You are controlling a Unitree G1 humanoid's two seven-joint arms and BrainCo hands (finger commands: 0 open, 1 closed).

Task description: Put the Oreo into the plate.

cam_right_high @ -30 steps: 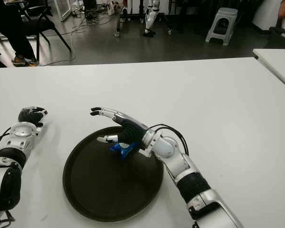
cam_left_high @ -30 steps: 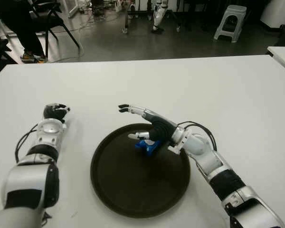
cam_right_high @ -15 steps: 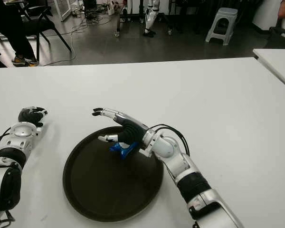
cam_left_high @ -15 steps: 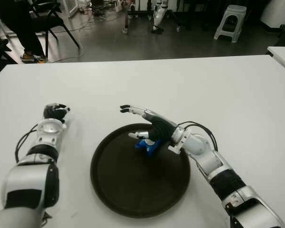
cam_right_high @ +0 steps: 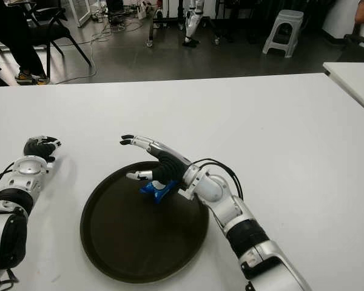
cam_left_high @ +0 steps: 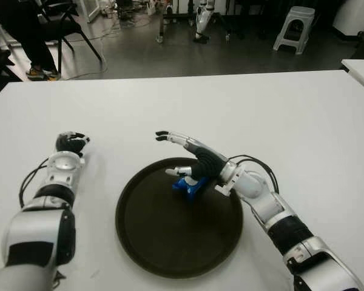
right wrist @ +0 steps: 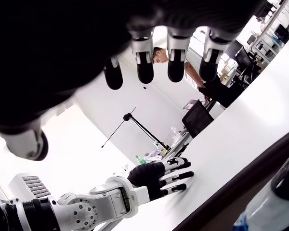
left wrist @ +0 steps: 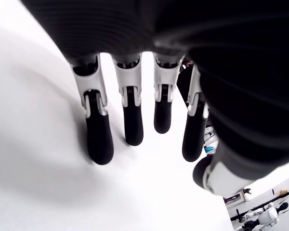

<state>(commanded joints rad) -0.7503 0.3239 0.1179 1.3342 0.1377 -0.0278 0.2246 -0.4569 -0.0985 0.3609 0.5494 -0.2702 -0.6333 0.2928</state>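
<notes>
Release step in hand, by judgement: Oreo (cam_left_high: 187,185), a blue packet, already lying inside the plate (cam_left_high: 151,236), in its far part near the rim, on the dark surface. Right hand (cam_left_high: 191,159) just above and beside it, fingers (cam_right_high: 136,142) spread and extended, gripping nothing; thumb close to the packet, contact not clear. Left hand (cam_left_high: 71,143) idle on the white table (cam_left_high: 279,115), to the left of the plate, fingers stretched out and relaxed, holding nothing.

Next move, probably: lifting the right hand up and away without dragging the packet.

Long axis of the packet hard to judge, partly hidden under the palm; seems to run roughly from the plate centre toward the far rim, a little tilted.
</notes>
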